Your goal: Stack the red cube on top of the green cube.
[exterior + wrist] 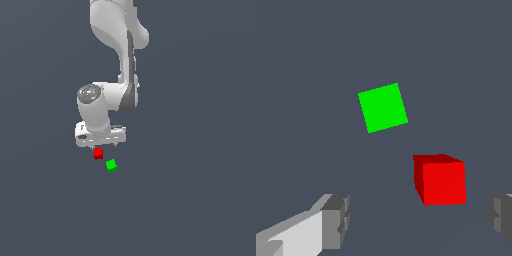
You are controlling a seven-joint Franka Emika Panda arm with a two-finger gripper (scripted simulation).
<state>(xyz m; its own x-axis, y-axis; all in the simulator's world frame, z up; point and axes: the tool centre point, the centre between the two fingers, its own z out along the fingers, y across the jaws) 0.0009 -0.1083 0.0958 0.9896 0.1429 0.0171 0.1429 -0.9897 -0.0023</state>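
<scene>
The gripper (416, 220) hangs with jaws spread wide and holding nothing, the red cube (442, 181) lying on the desk (200, 200) between them, and the green cube (382, 107) near at its eleven o'clock, apart.

A flat, plain slate-grey surface (200, 200) fills the whole exterior view from edge to edge, with no visible seam, wall, horizon or furniture. The wrist view shows the same smooth blue-grey ground (306, 60). Lighting is soft and even, with only a faint darker patch.
</scene>
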